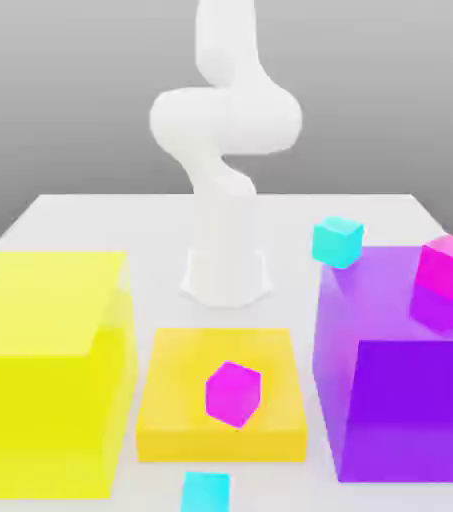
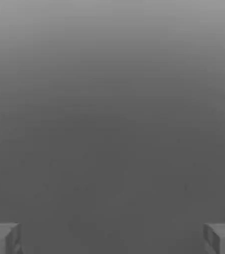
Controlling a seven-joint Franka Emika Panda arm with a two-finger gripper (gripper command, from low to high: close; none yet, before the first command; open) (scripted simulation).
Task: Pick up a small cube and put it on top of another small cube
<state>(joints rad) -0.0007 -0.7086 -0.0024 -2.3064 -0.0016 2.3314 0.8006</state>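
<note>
1. The white, rounded robot arm [image 1: 227,120] rises from its base, bends sideways at mid-height and runs upward again.
2. The grey two-finger gripper [image 2: 112,239] has its jaws wide open, with plain grey backdrop [image 2: 112,124] between and beyond them.
3. Both small plain cyan cubes are apart from the jaws: one [image 1: 338,243] by the glossy purple block's [image 1: 410,410] far corner, another [image 1: 206,492] near the flat orange-yellow slab [image 1: 175,400].

White arm [image 1: 228,120] (seemingly plain), rounded
</note>
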